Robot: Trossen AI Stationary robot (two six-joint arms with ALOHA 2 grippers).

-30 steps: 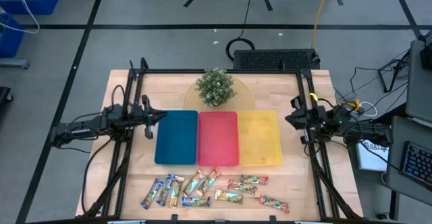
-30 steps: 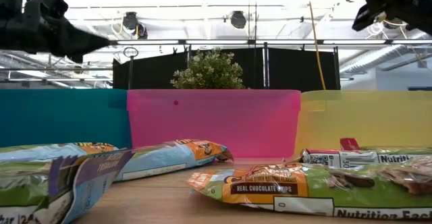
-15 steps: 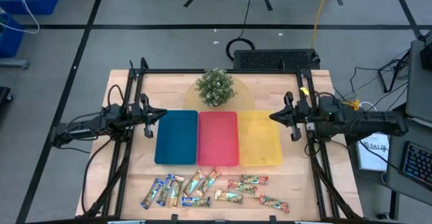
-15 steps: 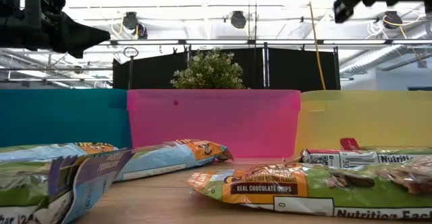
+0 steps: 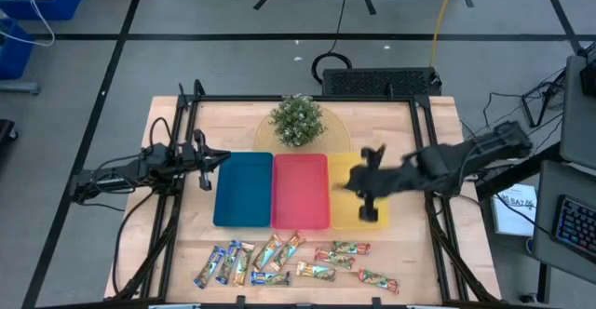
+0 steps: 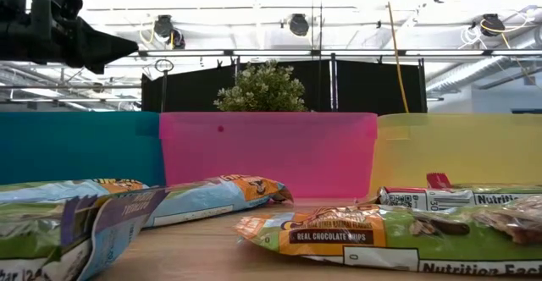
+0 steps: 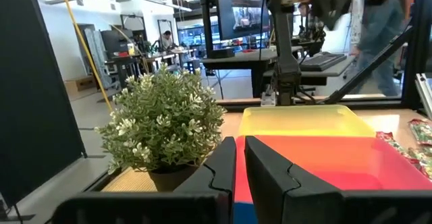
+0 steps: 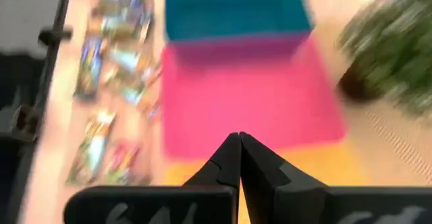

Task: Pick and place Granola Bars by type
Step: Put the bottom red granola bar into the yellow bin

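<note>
The Granola Bars [image 5: 293, 262] lie flat in a loose row along the table's near edge: blue-accented ones [image 5: 223, 264] at left, orange ones [image 5: 279, 250] in the middle, red-green ones [image 5: 346, 256] at right. They also show close up in the low view [image 6: 339, 234]. My right gripper [image 5: 340, 186] hangs shut above the yellow tray [image 5: 346, 216], tipped downward, holding nothing [image 8: 239, 140]. My left gripper [image 5: 222, 159] waits level beside the blue tray [image 5: 243, 190], shut but for a thin slit [image 7: 240, 158].
The three flat trays sit side by side mid-table. A small potted plant [image 5: 296, 121] stands on a round mat behind them. Black frame rails [image 5: 177, 207] run along both table sides. Bare wood lies between the trays and the bars. People show in the room beyond.
My right gripper has swung from the table's right edge toward the left, out over the yellow tray, passing out of the low view and tipping from level to slanting down. It has stayed shut. Nothing on the table has moved.
</note>
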